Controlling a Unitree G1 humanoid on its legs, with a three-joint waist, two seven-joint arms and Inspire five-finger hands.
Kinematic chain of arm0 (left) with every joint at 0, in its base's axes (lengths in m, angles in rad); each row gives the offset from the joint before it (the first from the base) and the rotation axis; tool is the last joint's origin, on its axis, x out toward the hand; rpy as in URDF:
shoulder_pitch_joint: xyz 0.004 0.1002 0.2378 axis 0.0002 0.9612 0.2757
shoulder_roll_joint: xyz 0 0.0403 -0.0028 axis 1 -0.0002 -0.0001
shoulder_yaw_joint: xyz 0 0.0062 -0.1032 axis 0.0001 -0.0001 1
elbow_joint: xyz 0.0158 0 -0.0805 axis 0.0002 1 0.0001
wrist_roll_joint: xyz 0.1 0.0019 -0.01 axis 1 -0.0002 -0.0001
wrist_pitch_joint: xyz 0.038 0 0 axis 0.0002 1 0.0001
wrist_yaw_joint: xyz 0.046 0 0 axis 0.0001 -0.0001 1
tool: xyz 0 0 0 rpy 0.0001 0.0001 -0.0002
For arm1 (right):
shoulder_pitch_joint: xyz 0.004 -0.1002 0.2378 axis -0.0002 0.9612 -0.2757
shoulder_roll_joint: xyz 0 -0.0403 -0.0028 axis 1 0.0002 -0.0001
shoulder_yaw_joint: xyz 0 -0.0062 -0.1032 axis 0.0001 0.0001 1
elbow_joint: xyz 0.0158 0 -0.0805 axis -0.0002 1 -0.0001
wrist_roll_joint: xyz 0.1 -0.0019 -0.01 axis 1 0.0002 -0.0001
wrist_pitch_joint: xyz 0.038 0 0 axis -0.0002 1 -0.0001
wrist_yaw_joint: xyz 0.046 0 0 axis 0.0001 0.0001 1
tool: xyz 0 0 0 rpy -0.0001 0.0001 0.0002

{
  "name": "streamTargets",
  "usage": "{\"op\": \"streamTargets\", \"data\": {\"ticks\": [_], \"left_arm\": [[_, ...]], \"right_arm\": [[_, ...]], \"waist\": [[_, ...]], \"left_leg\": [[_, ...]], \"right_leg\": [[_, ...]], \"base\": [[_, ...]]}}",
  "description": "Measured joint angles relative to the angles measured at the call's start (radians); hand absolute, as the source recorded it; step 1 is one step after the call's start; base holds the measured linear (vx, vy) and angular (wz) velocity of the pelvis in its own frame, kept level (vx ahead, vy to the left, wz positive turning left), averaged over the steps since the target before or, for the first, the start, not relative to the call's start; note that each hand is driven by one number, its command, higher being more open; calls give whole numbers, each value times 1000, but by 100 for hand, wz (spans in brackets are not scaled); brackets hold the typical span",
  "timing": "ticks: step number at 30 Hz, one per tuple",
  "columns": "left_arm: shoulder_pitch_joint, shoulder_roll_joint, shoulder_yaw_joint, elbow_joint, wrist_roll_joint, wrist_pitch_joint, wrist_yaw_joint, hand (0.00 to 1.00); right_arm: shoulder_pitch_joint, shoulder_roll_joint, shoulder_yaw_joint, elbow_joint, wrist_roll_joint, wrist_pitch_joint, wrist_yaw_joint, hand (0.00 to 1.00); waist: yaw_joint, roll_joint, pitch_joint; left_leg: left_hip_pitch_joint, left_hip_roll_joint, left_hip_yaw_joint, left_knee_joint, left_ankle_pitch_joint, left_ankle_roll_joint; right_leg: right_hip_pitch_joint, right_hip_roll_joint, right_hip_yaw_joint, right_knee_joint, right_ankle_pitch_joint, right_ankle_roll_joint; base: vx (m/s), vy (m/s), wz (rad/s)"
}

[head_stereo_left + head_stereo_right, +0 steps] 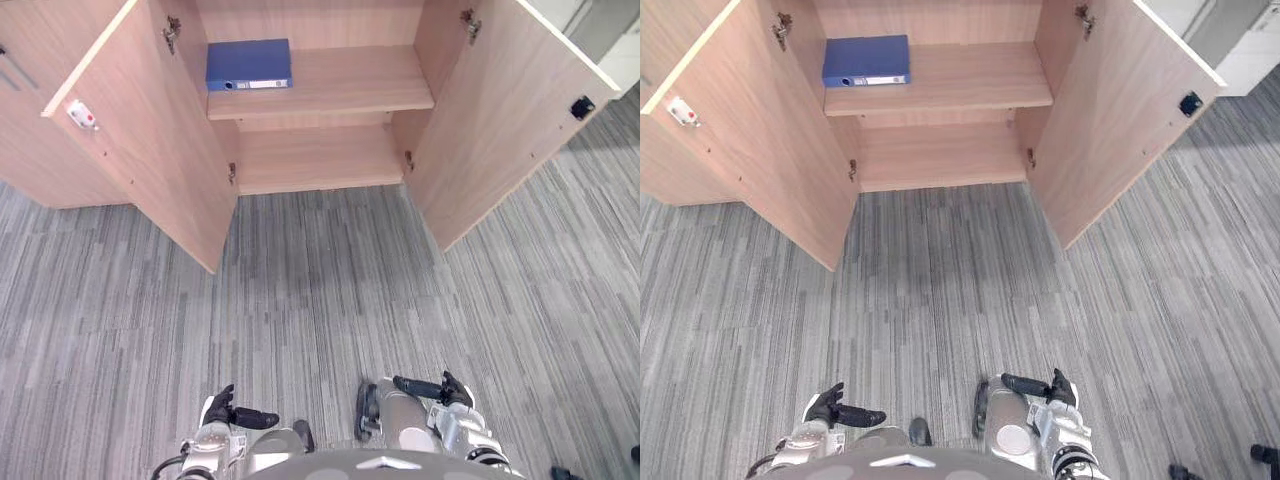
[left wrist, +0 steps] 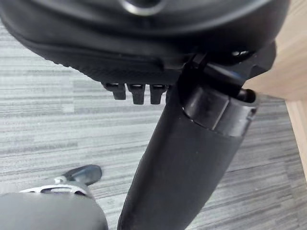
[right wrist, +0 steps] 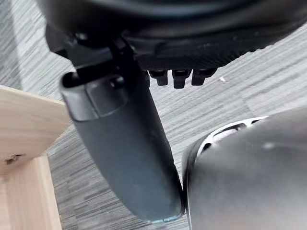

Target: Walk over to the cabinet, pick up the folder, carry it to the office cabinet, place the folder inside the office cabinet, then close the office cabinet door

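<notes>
**Folder on the shelf, both hands low and empty**

Left eye view: the cabinet (image 1: 320, 160) is cut off at its top edge. The blue folder (image 1: 248, 64) lies flat at the left end of the upper shelf (image 1: 345, 85). The left door (image 1: 150, 130) and right door (image 1: 500, 110) stand swung wide, with open grey carpet (image 1: 330, 290) between them. The left hand (image 1: 238, 413) and right hand (image 1: 437, 389) hang at the near edge, well apart from the cabinet and partly cut off.
Right eye view: the same layout.
Left wrist view: the fingers are loose and grip nothing, their tips peeking past the palm, and the thumb stretches over the carpet. Pale wood sits at one side; I cannot tell which part.
Right wrist view: the pose is alike, with nothing held and wood beside it.
</notes>
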Motion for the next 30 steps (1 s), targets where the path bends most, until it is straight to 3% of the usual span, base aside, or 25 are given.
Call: {"op": "streamTargets", "data": {"ticks": [1, 2, 3, 4, 5, 6, 7, 9, 10, 12, 13, 14, 16, 19, 20, 21, 23, 25, 27, 28, 30], "left_arm": [[-1, -2, 0, 2, 0, 1, 0, 100], [10, 2, -1, 3, 0, 3, -7, 100], [14, 11, 1, 11, 1, 5, -12, 100], [8, 7, 3, 17, 0, 7, -10, 100], [0, -13, 10, 18, 1, 7, -10, 100], [-3, -17, 17, 15, 2, 6, -15, 100], [-10, -37, 53, 5, 0, 5, -14, 100], [-9, -62, 105, -14, -1, 4, -14, 100], [-9, -79, 134, -34, -5, -1, -11, 100], [-13, -103, 153, -75, -10, -8, -19, 100], [-18, -106, 153, -87, -11, -14, -20, 100], [-24, -111, 153, -98, -10, -15, -11, 100], [-32, -123, 155, -100, -9, -18, 0, 100], [-44, -127, 155, -101, -9, -13, -3, 100], [-45, -129, 154, -98, -9, -13, -2, 100], [-43, -129, 154, -93, -8, -12, -2, 100], [-42, -112, 154, -86, -7, -6, -1, 100], [-42, -100, 153, -77, -7, -4, -3, 100], [-35, -98, 146, -70, -7, -2, -3, 100], [-36, -93, 130, -60, -7, -2, -3, 100], [-35, -86, 118, -48, -7, 1, -4, 100]], "right_arm": [[-1, -1, 0, -5, 0, 0, 0, 100], [2, 1, 2, -16, -2, -3, -4, 100], [14, 5, 1, -11, 3, -3, -3, 100], [11, 0, -2, -10, 13, -2, -3, 100], [3, -6, -2, -12, 16, -1, -4, 100], [3, -5, -3, -12, 16, -2, -5, 100], [7, 0, -3, -12, 17, 0, -4, 100], [15, 9, -4, -16, 27, 7, -9, 100], [27, 12, 1, -27, 27, 8, -12, 100], [44, 25, 0, -58, 27, 2, -14, 100], [47, 32, 0, -67, 27, 0, -14, 100], [47, 35, 0, -79, 27, 0, -14, 100], [47, 45, -9, -80, 28, 4, -16, 100], [49, 66, -17, -80, 28, 6, -25, 100], [52, 67, -18, -76, 28, 7, -27, 100], [55, 67, -19, -71, 28, 10, -29, 100], [77, 83, -28, -73, 28, 15, -28, 100], [88, 97, -42, -73, 27, 17, -28, 100], [88, 97, -38, -82, 26, 17, -22, 100], [88, 98, -38, -95, 25, 16, -17, 100], [85, 101, -36, -107, 25, 14, -8, 100]], "waist": [[-3, 5, 2], [-14, 4, 1], [-20, -14, -8], [-22, -8, -8], [-16, 14, -11], [-16, 12, -11], [-15, 17, -10], [-18, 15, -7], [-11, 20, -5], [9, 15, -5], [15, 6, -10], [23, 11, -13], [35, 16, -15], [42, 12, -15], [45, 11, -21], [55, 9, -31], [57, -30, -63], [65, -54, -77], [67, -59, -81], [59, -57, -80], [53, -64, -84]], "left_leg": [[5, 9, -4, -5, -2, -7], [24, 23, -17, -20, -3, -31], [54, 28, -36, -23, -18, -67], [68, 42, -39, -21, -24, -78], [52, 67, -35, 8, 0, -123], [35, 68, -35, 39, 16, -143], [-16, 84, -35, 188, 54, -164], [-111, 126, -32, 470, 92, -146], [-180, 177, -2, 680, 67, -135], [-266, 232, 59, 836, 15, -123], [-311, 242, 85, 850, 1, -102], [-371, 246, 113, 834, -20, -86], [-422, 233, 160, 726, -36, -82], [-460, 158, 145, 456, -14, -82], [-461, 125, 126, 348, 35, -65], [-441, 104, 119, 313, 142, -12], [-420, 69, 154, 320, 105, 4], [-368, 55, 189, 334, 58, 13], [-292, 41, 208, 312, 18, 27], [-251, 32, 209, 305, -11, 29], [-188, 21, 205, 283, -39, 25]], "right_leg": [[-6, 9, -1, -26, 14, -4], [-9, 30, 5, -154, 97, -4], [-2, 30, 25, -193, 249, -36], [1, 38, 18, -169, 256, -70], [-4, 48, 1, -140, 228, -86], [1, 45, -2, -138, 209, -93], [51, 44, -12, -161, 182, -108], [144, 46, -19, -213, 160, -112], [220, 60, -23, -245, 149, -121], [300, 70, -18, -275, 125, -128], [324, 71, -13, -290, 106, -126], [350, 75, -4, -307, 93, -124], [394, 74, 19, -337, 89, -115], [447, 51, 66, -370, 66, -81], [456, 39, 87, -371, 49, -58], [470, 25, 122, -370, 30, -31], [465, -24, 133, -343, 15, -8], [443, -57, 140, -221, -1, 18], [357, -82, 151, 45, 12, 45], [268, -104, 159, 245, 23, 80], [160, -118, 149, 424, 3, 53]], "base": [[407, -184, 50], [459, -236, 60], [496, -262, 64], [553, -284, 43], [454, -231, 20], [550, -288, 22], [418, -235, 23], [511, -269, 23], [558, -276, 9], [384, -166, -11], [284, -88, -22], [373, -51, -32], [298, 26, -31], [281, 133, -46], [423, 263, -70], [392, 243, -69], [473, 262, -44], [432, 242, -42], [343, 232, -40], [348, 218, -6], [393, 135, 7]]}}
